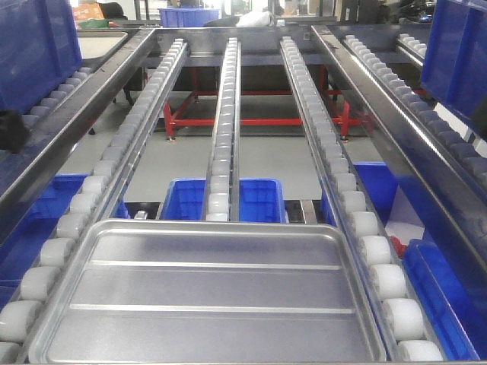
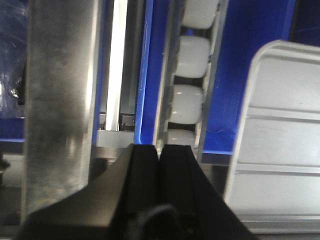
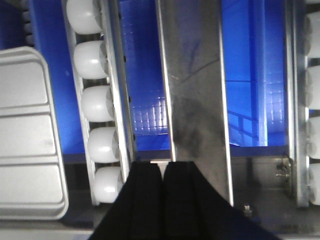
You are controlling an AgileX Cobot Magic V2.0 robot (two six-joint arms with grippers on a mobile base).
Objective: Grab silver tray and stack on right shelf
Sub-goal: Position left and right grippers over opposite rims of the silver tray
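Note:
The silver tray [image 1: 213, 289] lies flat on the shelf's pale roller tracks [image 1: 224, 152] at the near end of the middle lane, its two long ridges showing. My left gripper [image 2: 161, 147] is shut and empty, above the left roller track, with the tray's left edge [image 2: 280, 125] apart from it to the right. My right gripper [image 3: 163, 165] is shut and empty, between the right roller track and a steel rail [image 3: 195, 75], with the tray's right edge [image 3: 25, 135] apart from it to the left. Neither gripper touches the tray.
Steel rails [image 1: 380, 122] bound the lane on both sides. Blue bins [image 1: 243, 199] sit below the rollers. Blue crates stand on the side lanes at left [image 1: 34, 46] and right [image 1: 456, 46]. A red frame [image 1: 251, 120] stands on the floor beyond.

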